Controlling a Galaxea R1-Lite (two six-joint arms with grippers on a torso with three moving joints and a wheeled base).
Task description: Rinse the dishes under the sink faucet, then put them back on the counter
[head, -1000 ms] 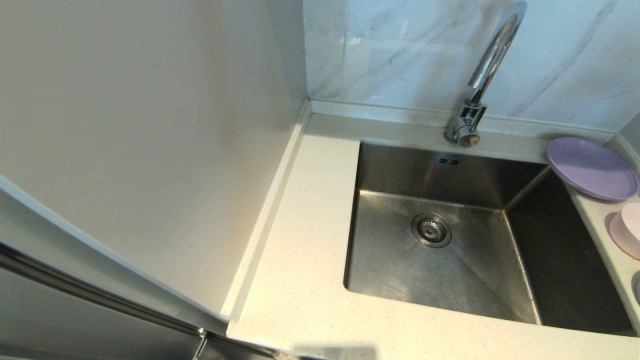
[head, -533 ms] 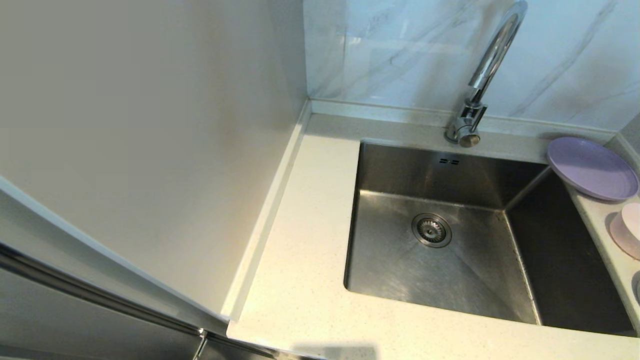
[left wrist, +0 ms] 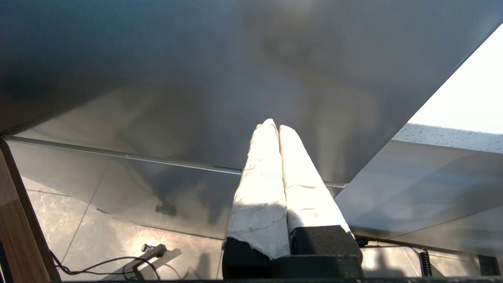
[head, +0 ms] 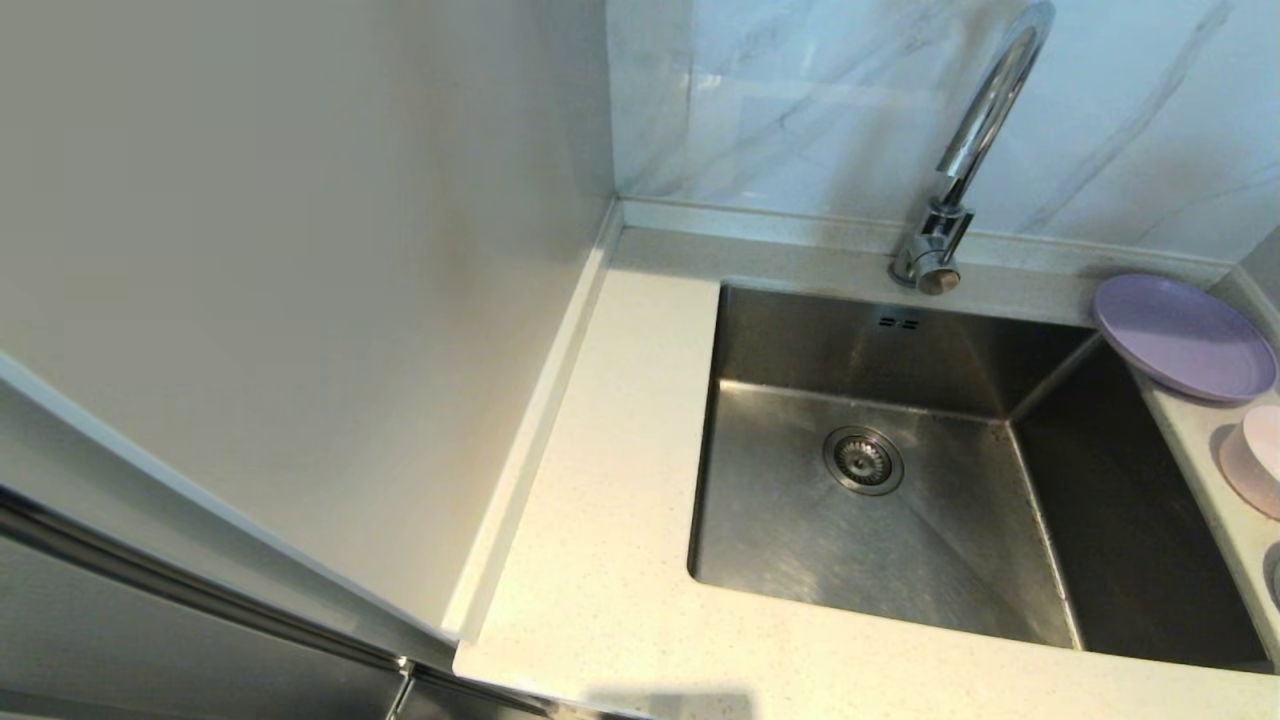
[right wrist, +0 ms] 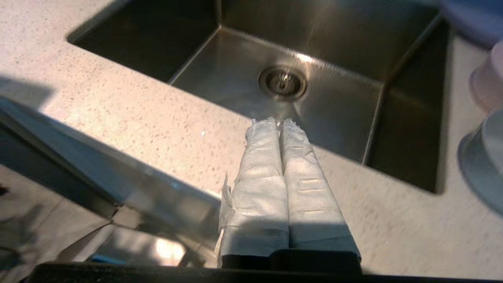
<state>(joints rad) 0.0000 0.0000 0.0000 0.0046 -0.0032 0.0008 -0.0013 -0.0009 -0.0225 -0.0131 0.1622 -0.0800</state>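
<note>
Dishes wait at three o'clock while our claws stay closed

Dishes are what we came for, and across the last second the head view shows them, and everything else, exactly where they were; neither arm appears in it. We read that as the task being at its very start, with nothing rinsed yet.

Nearest, our right claw (right wrist: 279, 122) hangs over the front strip of the counter (head: 600, 560), pointing toward the sink (head: 780, 540) at twelve o'clock from it. Its padded fingers (right wrist: 261, 173) are pressed together and hold nothing. The left claw (left wrist: 275, 127) is parked low beside a metal cabinet face, fingers likewise together and empty.

Beyond the front strip, the sink is bare down to its drain (head: 862, 460). At three o'clock from the drain a pink cup (head: 1262, 445) sits on the side ledge; a bowl (right wrist: 485, 165) shows only as an edge nearer us. At two o'clock, the plate (head: 1185, 338) rests with its rim jutting over the sink corner. Farthest, at twelve o'clock, the faucet (head: 965, 150) stands with no water running.

We judge the right claw must open before it can take a dish.
</note>
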